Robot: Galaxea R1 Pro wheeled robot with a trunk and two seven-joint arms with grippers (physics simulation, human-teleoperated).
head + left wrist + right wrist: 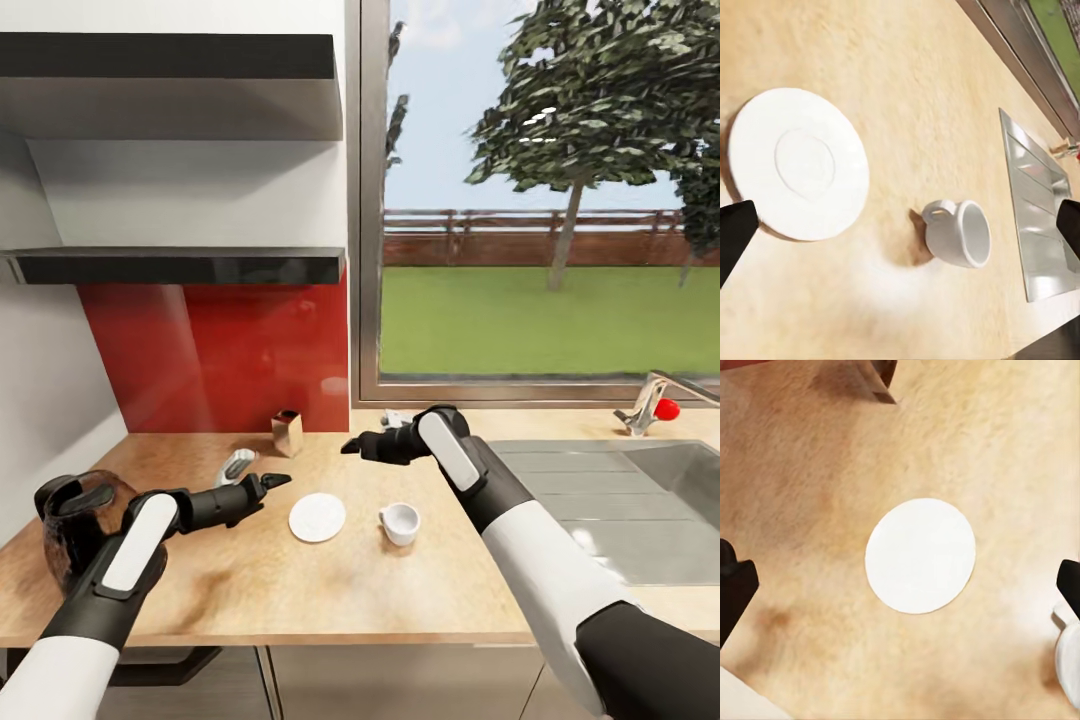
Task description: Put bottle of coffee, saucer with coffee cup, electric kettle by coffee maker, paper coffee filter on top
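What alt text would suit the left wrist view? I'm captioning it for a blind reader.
A white saucer and a small white coffee cup standing upright sit apart on the light wood-look countertop. The grey sink edges the scene, and the left claw's dark fingertips frame it wide apart.

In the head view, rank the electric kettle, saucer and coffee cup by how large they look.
1. electric kettle, though it is nearest the camera and partly hidden by the left arm, so its lead is exaggerated.
2. saucer.
3. coffee cup, slightly narrower than the saucer.
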